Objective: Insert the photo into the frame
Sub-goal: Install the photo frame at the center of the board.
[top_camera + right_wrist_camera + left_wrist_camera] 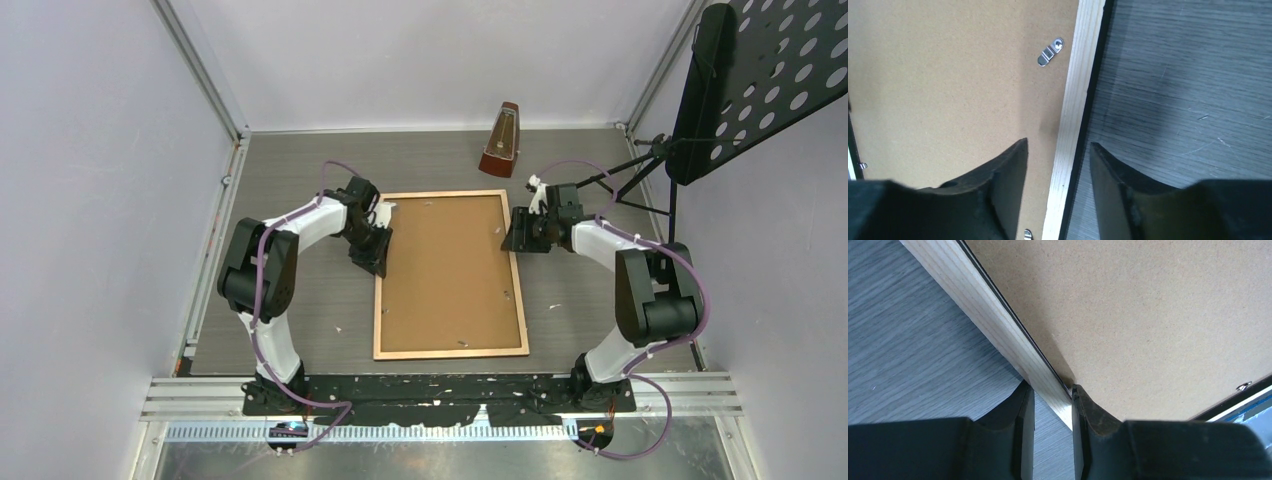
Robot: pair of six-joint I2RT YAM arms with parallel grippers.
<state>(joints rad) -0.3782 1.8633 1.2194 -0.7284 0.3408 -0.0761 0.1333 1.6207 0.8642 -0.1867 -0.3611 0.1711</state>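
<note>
Black fingers first: two grippers, one frame. The left gripper (1050, 400) pinches the rail at the frame's (450, 352) 9 o'clock, and the right gripper (1058, 146) stands spread astride the 3 o'clock rail. The frame lies wood-side up on the table (300, 170), holding one brown hardboard backing (448, 270). One metronome (501, 140) stands at its 12 o'clock.

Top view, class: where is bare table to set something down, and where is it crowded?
Free: far strip between frame and back wall, left of the metronome; near-right patch between frame and right arm. Crowded: frame's sides at left gripper and right gripper.
</note>
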